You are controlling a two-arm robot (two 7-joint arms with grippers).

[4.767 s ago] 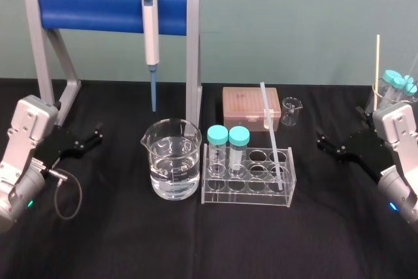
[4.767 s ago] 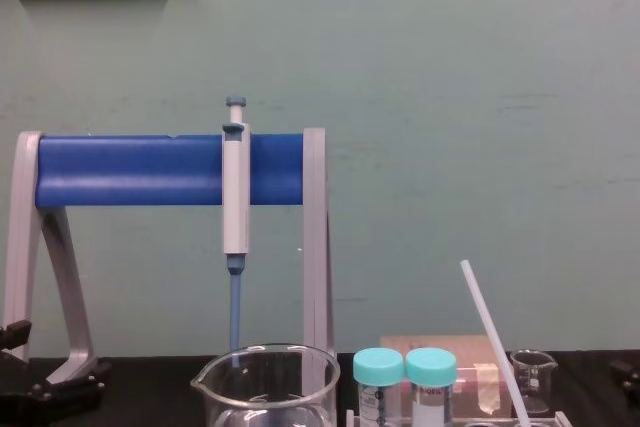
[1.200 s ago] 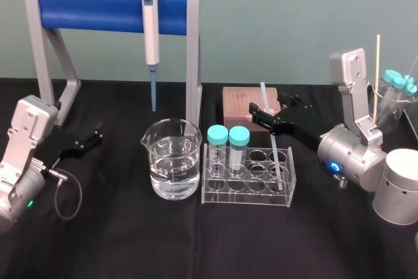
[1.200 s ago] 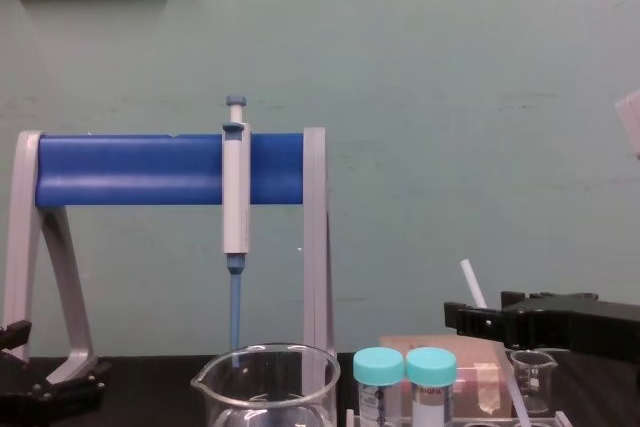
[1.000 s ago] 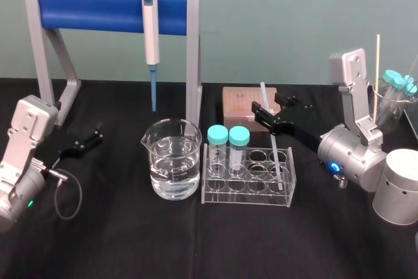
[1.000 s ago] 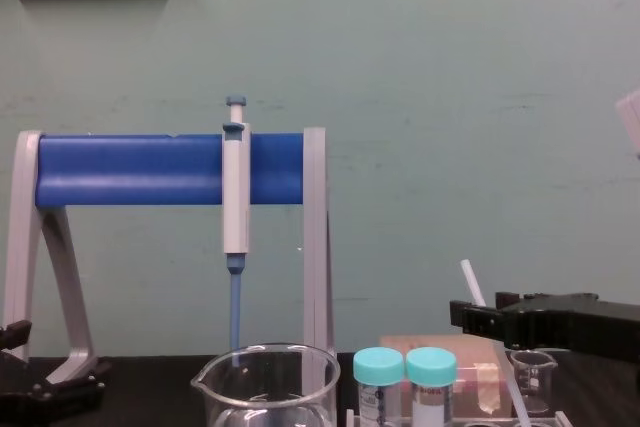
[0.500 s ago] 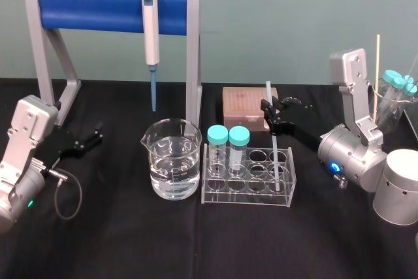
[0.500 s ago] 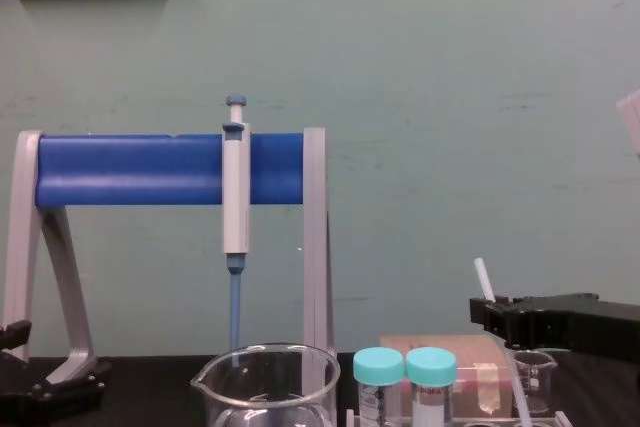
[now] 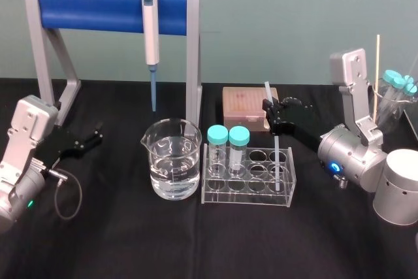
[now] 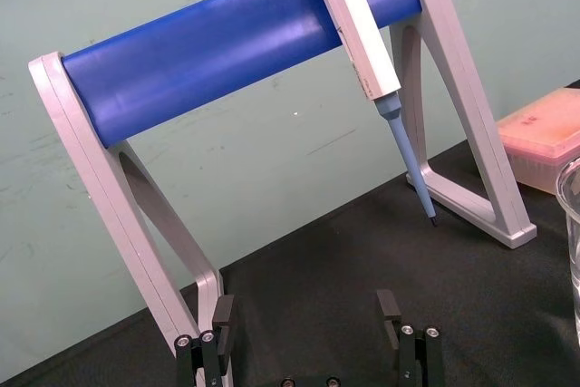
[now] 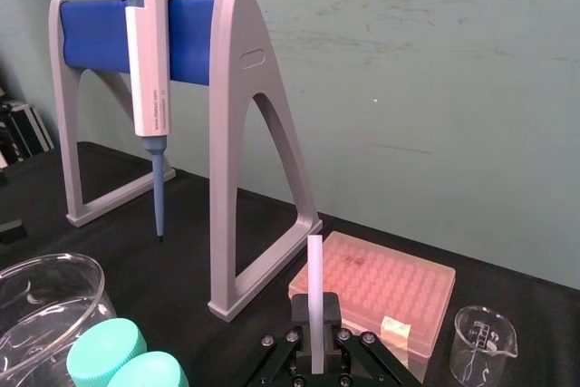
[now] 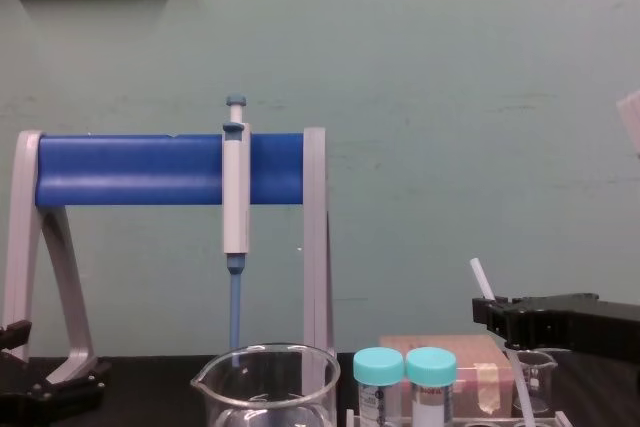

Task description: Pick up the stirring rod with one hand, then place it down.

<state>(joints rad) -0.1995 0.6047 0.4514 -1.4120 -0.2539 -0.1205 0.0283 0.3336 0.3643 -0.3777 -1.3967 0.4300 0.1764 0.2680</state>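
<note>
The right gripper (image 9: 268,109) is pressed together on the upper part of the stirring rod (image 9: 275,145), pinching it just below its top end. The rod stands slightly tilted, with its lower end inside a right-end hole of the clear rack (image 9: 248,187), to the right of two capped vials (image 9: 228,138). The left gripper (image 10: 306,314) is parked low at the table's left edge, near the stand's foot, with its fingers spread and empty.

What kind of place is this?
Likely a lab bench: a pipette on a stand, a beaker of clear liquid, a tube rack. The right gripper grips the stirring rod in the rack; the left gripper sits parked at left.
</note>
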